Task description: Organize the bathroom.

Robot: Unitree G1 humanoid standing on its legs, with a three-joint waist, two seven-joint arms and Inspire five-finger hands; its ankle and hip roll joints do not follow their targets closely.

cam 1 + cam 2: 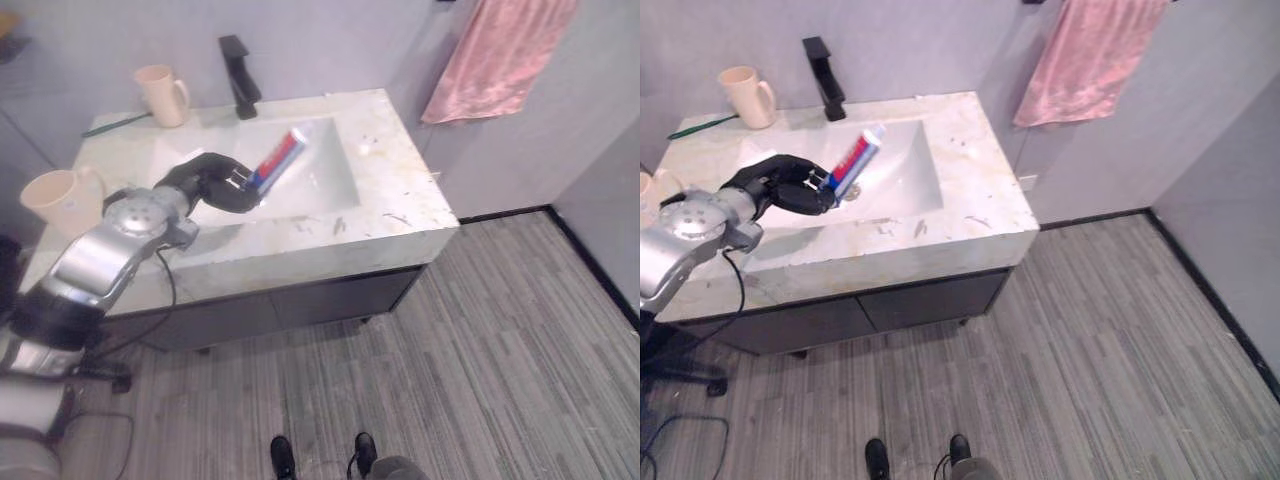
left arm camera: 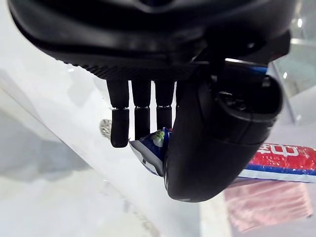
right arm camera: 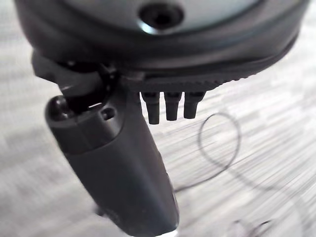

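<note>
Red-and-blue toothpaste tube (image 1: 280, 160) is pinched at its tail by the left hand (image 1: 222, 185) above the sink basin (image 1: 330, 170), not yet stowed in a cup (image 1: 163, 94), so tidying is judged barely begun.

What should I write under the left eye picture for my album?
The robot's left hand holds a toothpaste tube over the sink.
</note>
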